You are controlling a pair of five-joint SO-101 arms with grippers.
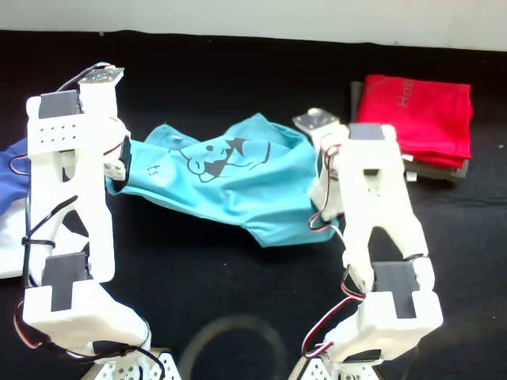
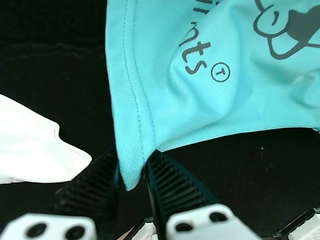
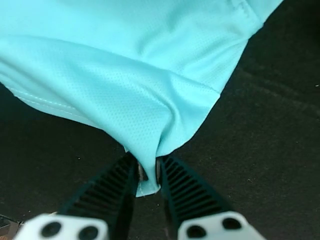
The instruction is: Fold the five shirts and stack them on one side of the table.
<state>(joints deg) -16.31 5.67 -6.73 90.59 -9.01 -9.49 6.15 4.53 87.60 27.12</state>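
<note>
I count four shirts for certain. The turquoise shirt (image 1: 230, 178) hangs stretched between my two arms across the middle of the worktop (image 1: 222, 79), printed side up, its lower fold sagging toward the near edge. My left gripper (image 2: 132, 170) is clamped on a hemmed corner of it, with the fabric pinched between the ribbed pads. My right gripper (image 3: 147, 167) is closed the same way on a bunched corner at the opposite end.

The red shirt (image 1: 416, 115) lies folded near the far right corner. It sits on a darker layer (image 1: 440, 170) that I cannot make out well enough to name. At the left edge, the blue shirt (image 1: 9, 170) and the white shirt (image 1: 9, 237) lie loose, with the blue one farther back and the white one nearer me. The white one sits just beside the left arm.

A broad strip of bare black worktop runs along the far edge behind the turquoise shirt. There is another bare patch toward the near edge, between the two arm bases. The stretch between the right arm and the red shirt is narrow.
</note>
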